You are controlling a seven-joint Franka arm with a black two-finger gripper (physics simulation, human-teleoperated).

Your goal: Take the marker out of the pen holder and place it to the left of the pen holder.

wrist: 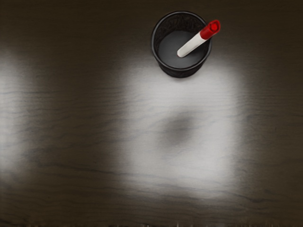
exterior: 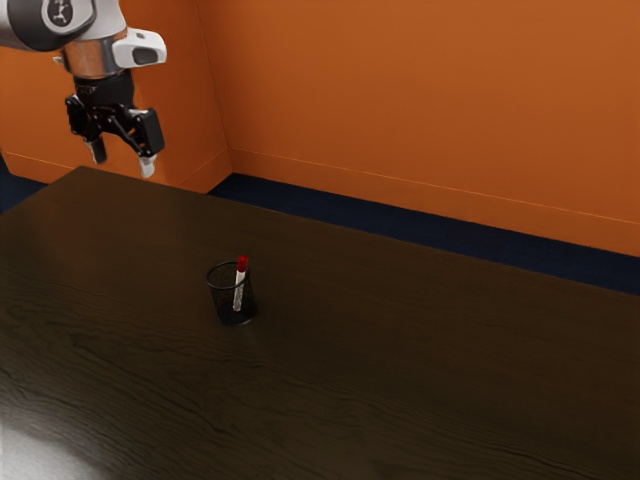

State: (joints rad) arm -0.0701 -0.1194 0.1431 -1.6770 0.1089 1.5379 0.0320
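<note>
My gripper (exterior: 122,165) hangs high at the exterior view's upper left, its two fingers spread wide apart with nothing between them. Well away from it, on the table, stands the upright black mesh pen holder (exterior: 232,300). A white marker (exterior: 239,290) with a red cap leans inside, the capped end rising above the rim. In the wrist view the round pen holder (wrist: 182,72) is seen from above, and the marker (wrist: 191,45) slants across it with its red end over the rim.
The dark wooden table (exterior: 400,350) spreads around the pen holder, with its far edge running along the orange wall (exterior: 420,100). Light patches reflect off the tabletop (wrist: 180,161) in the wrist view.
</note>
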